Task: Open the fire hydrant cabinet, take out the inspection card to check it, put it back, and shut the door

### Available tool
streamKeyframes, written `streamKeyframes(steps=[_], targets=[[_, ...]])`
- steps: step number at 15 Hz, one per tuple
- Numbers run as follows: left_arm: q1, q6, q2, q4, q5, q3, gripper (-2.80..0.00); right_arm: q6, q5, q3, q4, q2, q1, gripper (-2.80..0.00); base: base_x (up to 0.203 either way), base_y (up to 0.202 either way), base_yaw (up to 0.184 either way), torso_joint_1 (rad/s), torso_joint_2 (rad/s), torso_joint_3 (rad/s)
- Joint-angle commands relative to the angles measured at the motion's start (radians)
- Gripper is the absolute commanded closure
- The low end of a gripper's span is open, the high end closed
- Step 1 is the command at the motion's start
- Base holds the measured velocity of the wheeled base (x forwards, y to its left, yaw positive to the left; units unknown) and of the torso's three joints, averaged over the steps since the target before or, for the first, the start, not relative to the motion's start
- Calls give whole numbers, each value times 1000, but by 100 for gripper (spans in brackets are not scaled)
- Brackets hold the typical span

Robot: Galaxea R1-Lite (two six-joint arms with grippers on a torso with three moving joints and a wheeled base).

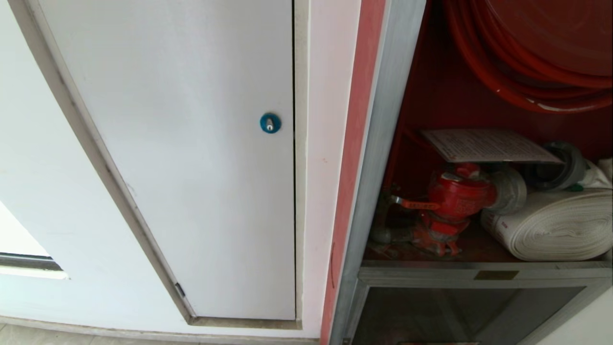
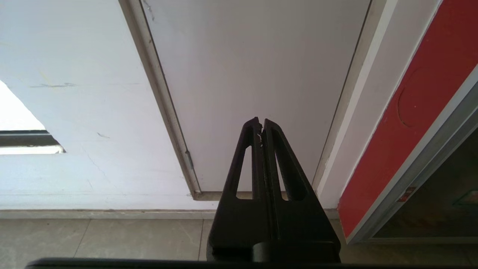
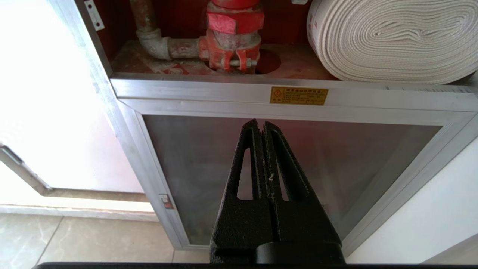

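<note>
White printed inspection card (image 1: 488,145) lies atop the red valve (image 1: 457,194) at right of the head view, in no gripper. Left gripper (image 2: 261,123) and right gripper (image 3: 260,124) both have jaws pressed together, empty. Yellow label (image 3: 298,95) on the silver aluminium-framed fire hydrant cabinet (image 3: 231,89): writing illegible.

The fire hydrant cabinet (image 1: 383,143) has a silver frame and red interior, holding a red valve (image 1: 455,196) and white rolled hose (image 1: 555,225). The plain door (image 1: 191,143) is white with a blue lock (image 1: 270,123).

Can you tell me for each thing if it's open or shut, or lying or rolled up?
cabinet: upper part open, inside showing
lower panel: shut
white door: shut
card: lying flat above the valve
valve: upright, orange handle sticking out sideways
white hose: rolled up, lying on the shelf
red hose: coiled on its reel
left tool: shut, empty
right tool: shut, empty
</note>
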Motion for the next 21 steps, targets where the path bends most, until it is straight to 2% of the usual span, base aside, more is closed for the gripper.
streamKeyframes(steps=[1,11,14,17,21], targets=[[0,0,1,0,0,0,0,0,0,0,1,2,0,0,0,0,0,0,0,0],[0,0,1,0,0,0,0,5,-8,-13,5,8,0,0,0,0,0,0,0,0],[0,0,1,0,0,0,0,11,-5,-76,1,82,0,0,0,0,0,0,0,0],[0,0,1,0,0,0,0,7,0,-199,5,187,4,0,0,0,0,0,0,0],[0,0,1,0,0,0,0,-123,7,-292,6,322,23,0,0,0,0,0,0,0]])
